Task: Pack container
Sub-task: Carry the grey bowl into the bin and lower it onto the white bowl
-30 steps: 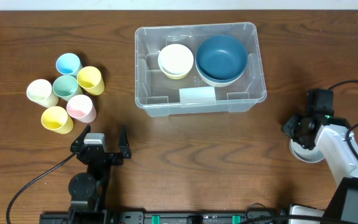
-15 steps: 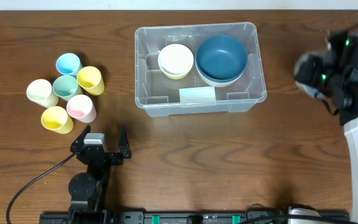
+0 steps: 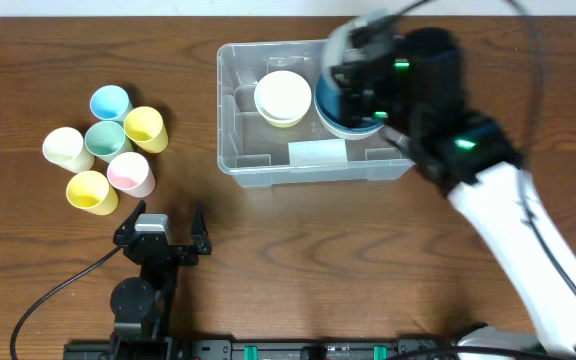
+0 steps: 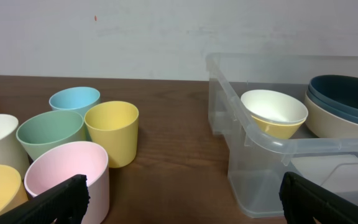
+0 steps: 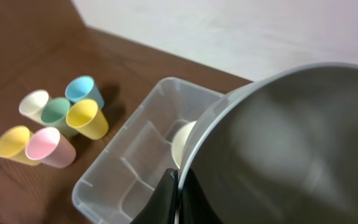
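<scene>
Six pastel cups stand upright, clustered together on the brown wooden table.

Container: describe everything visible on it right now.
The container is a clear plastic rectangular bin with rounded corners, a rim and a white label near its front wall. It sits upright and lidless on the wooden table. Inside are a white bowl and a dark blue bowl, each nested on another. The right gripper, shut on a grey bowl, hangs over its right side.
</scene>
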{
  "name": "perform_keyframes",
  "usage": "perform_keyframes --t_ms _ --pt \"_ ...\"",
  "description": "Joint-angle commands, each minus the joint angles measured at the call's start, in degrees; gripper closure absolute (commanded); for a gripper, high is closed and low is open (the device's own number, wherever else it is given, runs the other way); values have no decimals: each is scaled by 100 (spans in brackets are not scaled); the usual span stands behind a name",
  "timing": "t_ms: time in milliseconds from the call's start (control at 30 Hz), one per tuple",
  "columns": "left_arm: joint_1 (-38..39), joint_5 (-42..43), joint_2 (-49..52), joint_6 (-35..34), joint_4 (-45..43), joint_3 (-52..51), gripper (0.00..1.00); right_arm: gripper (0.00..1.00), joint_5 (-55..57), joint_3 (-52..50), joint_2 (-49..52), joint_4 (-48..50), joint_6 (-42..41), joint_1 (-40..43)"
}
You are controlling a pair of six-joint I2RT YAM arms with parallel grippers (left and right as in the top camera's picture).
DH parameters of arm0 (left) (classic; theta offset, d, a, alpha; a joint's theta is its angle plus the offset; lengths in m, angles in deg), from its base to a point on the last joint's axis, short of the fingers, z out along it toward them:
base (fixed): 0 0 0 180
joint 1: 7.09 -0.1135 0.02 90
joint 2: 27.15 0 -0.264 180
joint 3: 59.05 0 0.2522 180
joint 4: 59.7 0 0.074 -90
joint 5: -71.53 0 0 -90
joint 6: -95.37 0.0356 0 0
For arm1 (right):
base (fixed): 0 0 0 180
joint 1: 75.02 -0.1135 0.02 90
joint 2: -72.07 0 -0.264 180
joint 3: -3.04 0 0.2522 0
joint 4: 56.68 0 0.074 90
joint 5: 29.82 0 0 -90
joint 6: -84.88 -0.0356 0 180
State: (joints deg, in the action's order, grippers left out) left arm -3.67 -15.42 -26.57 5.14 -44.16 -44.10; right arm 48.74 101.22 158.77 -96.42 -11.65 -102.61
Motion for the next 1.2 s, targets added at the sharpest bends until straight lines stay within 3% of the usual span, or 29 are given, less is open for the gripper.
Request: perform_keyframes --t_ms 0,333,800,867,1000,1167 --pt "-24 -2 -35 -68 201 -96 2 99 223 52 623 308 345 -302" --pt "-24 -2 -35 -68 201 -96 2 99 223 68 2098 1709 378 -581" --pt "-24 -2 -35 -68 201 -96 2 99 177 68 2887 2026 339 -643" --pt "-24 -2 -35 -68 201 -96 2 93 177 68 2944 2061 339 -662" --pt "-24 -4 -35 -68 201 -96 2 61 179 68 2946 2107 339 -662" --pt "-24 -2 -35 -68 201 -96 2 58 26 114 2935 2302 258 -662"
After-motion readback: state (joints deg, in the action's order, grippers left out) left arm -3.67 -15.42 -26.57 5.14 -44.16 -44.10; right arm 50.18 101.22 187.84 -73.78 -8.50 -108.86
